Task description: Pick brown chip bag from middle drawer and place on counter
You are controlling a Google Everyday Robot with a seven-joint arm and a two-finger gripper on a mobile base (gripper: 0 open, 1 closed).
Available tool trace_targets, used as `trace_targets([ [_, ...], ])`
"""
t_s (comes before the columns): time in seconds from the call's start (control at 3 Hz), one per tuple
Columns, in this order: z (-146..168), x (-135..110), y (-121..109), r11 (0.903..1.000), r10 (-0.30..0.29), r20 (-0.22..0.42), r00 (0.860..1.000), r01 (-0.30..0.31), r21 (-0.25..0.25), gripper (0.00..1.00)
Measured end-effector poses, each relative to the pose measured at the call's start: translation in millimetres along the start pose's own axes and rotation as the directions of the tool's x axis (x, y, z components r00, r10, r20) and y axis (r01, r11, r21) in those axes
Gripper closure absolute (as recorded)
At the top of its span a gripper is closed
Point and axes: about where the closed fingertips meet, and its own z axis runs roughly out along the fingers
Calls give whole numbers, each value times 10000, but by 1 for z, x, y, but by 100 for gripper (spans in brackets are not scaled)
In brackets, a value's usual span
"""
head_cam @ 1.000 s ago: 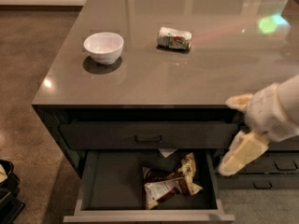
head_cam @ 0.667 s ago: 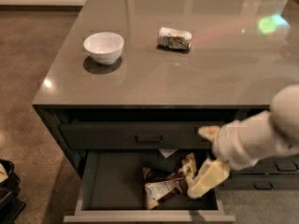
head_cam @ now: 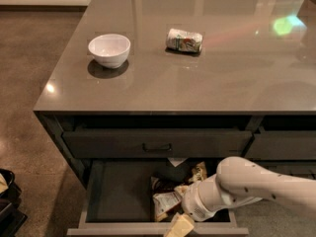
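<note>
From where I stand, the middle drawer (head_cam: pixel 116 194) is pulled out toward the near side, under the closed top drawer (head_cam: pixel 108 143) with its small bar handle (head_cam: pixel 157 147). The brown chip bag (head_cam: pixel 166 199) lies crumpled inside the open drawer, right of centre, its white panel facing up and a tan corner poking toward the far right of the box. The left part of the drawer floor is bare dark grey. The robot's white arm (head_cam: pixel 256 184) reaches in from the right and slants down over the drawer's near right corner, partly covering the bag. The gripper (head_cam: pixel 179 226) hangs at the near edge of the drawer, just beside the bag's near end. It is in view, set wide open, and does not have hold of anything. Up on the counter (head_cam: pixel 207 90) a white bowl (head_cam: pixel 109 49) sits toward the left, and a small white-green can (head_cam: pixel 184 40) lies on its side further right, well apart from the bowl.
</note>
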Motion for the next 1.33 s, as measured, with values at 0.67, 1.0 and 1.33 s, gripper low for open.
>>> trace_targets([
  [0.67,6,1,-31,9967,286,162,9995,-298,761,0],
  [1.0,4,-2,-66,9918,353,-22,9994,-347,1232,0],
  [1.33,13,6,-94,9875,443,-215,9988,-405,1523,0],
])
